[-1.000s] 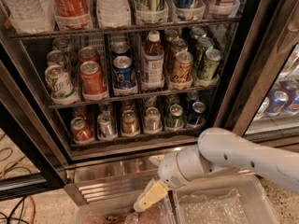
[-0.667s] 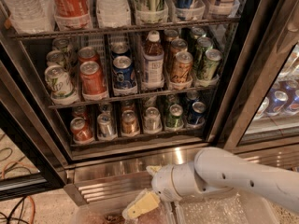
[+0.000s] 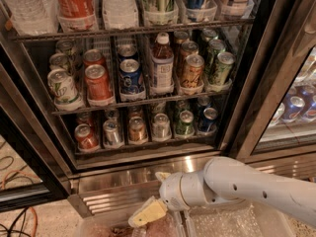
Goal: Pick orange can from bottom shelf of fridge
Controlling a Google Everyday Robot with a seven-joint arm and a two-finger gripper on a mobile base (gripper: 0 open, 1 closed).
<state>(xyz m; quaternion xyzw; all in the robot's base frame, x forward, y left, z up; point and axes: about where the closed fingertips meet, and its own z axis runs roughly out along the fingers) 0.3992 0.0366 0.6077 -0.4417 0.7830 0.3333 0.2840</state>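
The fridge [image 3: 123, 180] stands open in front of me, its ribbed steel base panel below the racks. The bottom shelf [image 3: 148, 147] holds a row of short cans. The orange can [image 3: 137, 129] stands upright in the middle of that row, between a silver can [image 3: 112, 132] on its left and another silver can [image 3: 160, 126] on its right. A red can [image 3: 86, 137] is at the far left; green [image 3: 185, 122] and blue [image 3: 207, 120] cans are on the right. My gripper [image 3: 148, 212] hangs low in front of the base panel, well below the orange can and holding nothing.
The rack above holds taller cans and a bottle [image 3: 162, 63]. The dark door frame [image 3: 256, 83] bounds the opening on the right, with more cans behind the glass [image 3: 296, 107]. Clear plastic bins [image 3: 222, 223] lie under my arm. Cables [image 3: 15, 216] lie on the floor at left.
My arm has dropped lower in front of the base panel and the gripper has shifted a little to the left. The cans have not moved.
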